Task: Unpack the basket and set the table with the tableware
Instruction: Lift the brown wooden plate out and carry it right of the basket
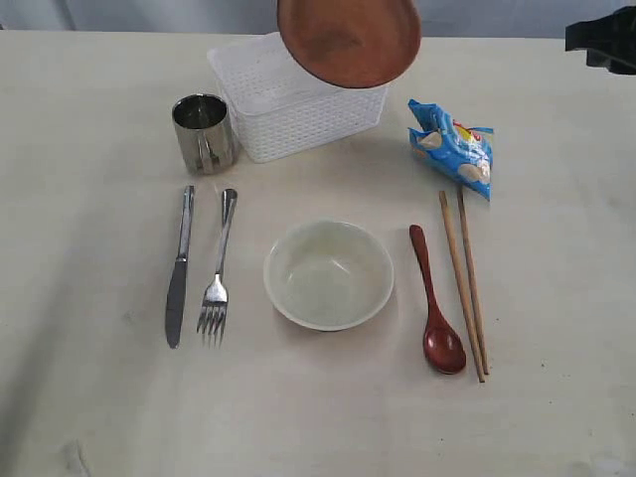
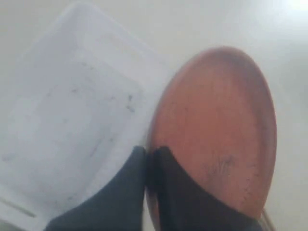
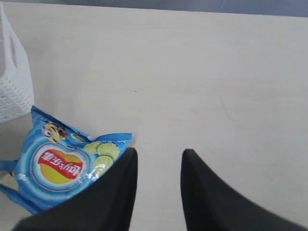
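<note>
Round reddish-brown plate (image 1: 348, 40), smooth, seemingly wooden, tilted above white basket (image 1: 298, 124).

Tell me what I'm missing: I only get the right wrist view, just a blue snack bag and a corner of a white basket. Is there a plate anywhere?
Observer: Yes. A brown plate hangs in the air above the basket, pinched at its rim by the left gripper.
Operator: Is anything inside the basket?
Observer: The left wrist view shows its floor bare, as far as that view reaches.
Operator: And what is set out already?
Observer: A cream bowl sits in the middle of the exterior view, with the knife and fork on that view's left of it, and the spoon and chopsticks on its right.
</note>
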Robot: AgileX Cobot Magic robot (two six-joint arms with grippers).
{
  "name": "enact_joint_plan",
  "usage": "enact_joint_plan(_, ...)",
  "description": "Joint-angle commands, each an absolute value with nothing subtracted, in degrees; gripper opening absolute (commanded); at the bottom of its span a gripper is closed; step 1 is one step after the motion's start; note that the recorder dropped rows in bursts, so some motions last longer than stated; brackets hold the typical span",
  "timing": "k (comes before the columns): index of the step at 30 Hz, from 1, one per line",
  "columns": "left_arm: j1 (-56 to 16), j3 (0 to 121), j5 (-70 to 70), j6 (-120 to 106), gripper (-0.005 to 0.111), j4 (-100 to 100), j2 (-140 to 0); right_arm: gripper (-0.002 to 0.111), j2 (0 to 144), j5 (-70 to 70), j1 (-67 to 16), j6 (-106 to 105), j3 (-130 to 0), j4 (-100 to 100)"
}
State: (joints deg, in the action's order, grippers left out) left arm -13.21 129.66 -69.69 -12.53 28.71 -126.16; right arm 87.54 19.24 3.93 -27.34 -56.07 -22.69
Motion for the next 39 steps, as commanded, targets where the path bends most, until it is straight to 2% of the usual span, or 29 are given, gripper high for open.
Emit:
enact_joint_plan(1,-14.51,129.43,-69.96,-13.64,0.0,35.38,-125.36,0.03,87.13,20.99,7.44,-27.37,-55.86,-22.67)
enact_joint_plan(11,-18.54,117.78,-69.96,-14.87,0.0,35.65,-125.36,0.03,87.13,21.88,8.58,-26.58,-55.86,-22.67)
enact_joint_plan(18,-18.69,110.3,-69.86,-18.65,0.0,39.81,-125.36,0.03,87.13,21.97,8.58,-26.59,-55.86,-23.07)
enact_joint_plan(23,-18.69,104.33,-63.7,-22.66,0.0,43.98,-125.36,0.03,87.13,22.36,8.58,-26.59,-55.86,-23.28)
enact_joint_plan(39,-18.69,103.23,-50.11,-22.66,0.0,45.09,-129.29,0.03,87.13,22.44,8.47,-27.05,-55.86,-25.44)
